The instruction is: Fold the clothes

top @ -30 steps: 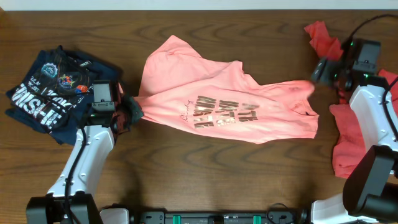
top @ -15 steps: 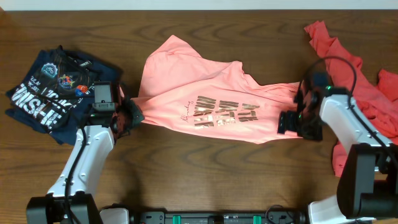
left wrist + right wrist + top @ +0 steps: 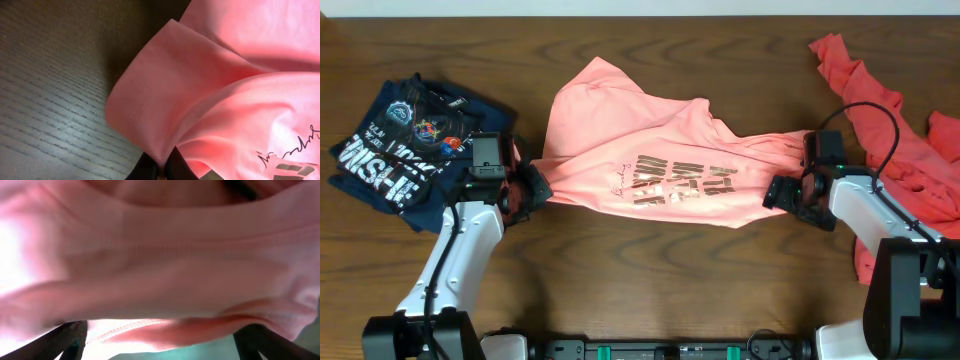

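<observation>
Found pink T-shirt (image 3: 660,165) lying across centre of worktop (image 3: 650,290), printed side up, creased toward the far edge. Noted left gripper (image 3: 532,188) clenched on the shirt's hemmed end nearest the left edge, with cloth pinched between the fingertips in the wrist view. Noted right gripper (image 3: 782,192) at the shirt's opposite end, released: fingers (image 3: 70,335) spread wide, fabric bunched between them. Logged navy printed garments (image 3: 395,150) piled near the left edge and red garments (image 3: 900,130) heaped along the right edge.
</observation>
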Robot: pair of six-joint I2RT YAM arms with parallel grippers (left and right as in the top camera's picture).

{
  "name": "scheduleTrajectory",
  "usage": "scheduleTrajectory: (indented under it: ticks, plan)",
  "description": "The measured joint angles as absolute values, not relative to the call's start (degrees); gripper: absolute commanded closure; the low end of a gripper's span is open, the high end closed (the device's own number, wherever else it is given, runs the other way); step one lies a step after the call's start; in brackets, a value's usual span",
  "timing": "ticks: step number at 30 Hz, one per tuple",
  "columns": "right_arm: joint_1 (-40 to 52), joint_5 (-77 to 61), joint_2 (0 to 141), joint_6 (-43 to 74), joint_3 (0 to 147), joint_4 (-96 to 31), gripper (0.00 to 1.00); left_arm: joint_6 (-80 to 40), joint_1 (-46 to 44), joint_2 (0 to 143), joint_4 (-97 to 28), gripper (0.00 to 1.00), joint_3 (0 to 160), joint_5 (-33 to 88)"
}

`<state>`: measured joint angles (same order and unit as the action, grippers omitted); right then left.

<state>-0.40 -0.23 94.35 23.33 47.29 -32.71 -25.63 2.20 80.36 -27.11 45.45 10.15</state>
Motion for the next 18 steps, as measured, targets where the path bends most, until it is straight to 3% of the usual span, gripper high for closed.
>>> scheduleTrajectory:
  ticks: [3,8,12,13,15,16,18]
  plan:
    - [-0.4,-0.49,94.35,24.4,47.18,-30.5,0.18,-25.63,2.2,80.36,-27.22,0.94,45.45,10.13]
    - [-0.4,-1.32,94.35,25.36,47.03,-29.85,0.49,-25.63,2.2,80.36,-27.62,0.94,45.45,10.13]
    - [-0.4,-1.78,94.43,26.17,46.7,-29.06,0.9,-25.63,2.2,80.36,-28.23,0.94,45.45,10.15]
    - [-0.4,-1.76,94.48,26.04,46.63,-29.04,0.95,-25.63,2.2,80.36,-28.36,0.94,45.45,10.13]
    - [-0.4,-2.11,94.54,26.44,46.52,-29.02,0.91,-25.63,2.2,80.36,-28.84,0.94,45.45,10.15]
    - [-0.4,-2.33,94.54,26.55,46.52,-29.02,0.76,-25.63,2.2,80.36,-29.06,0.94,45.45,10.13]
    - [-0.4,-4.1,94.54,26.48,46.54,-28.93,0.64,-25.43,2.2,80.36,-29.63,0.94,45.45,10.13]
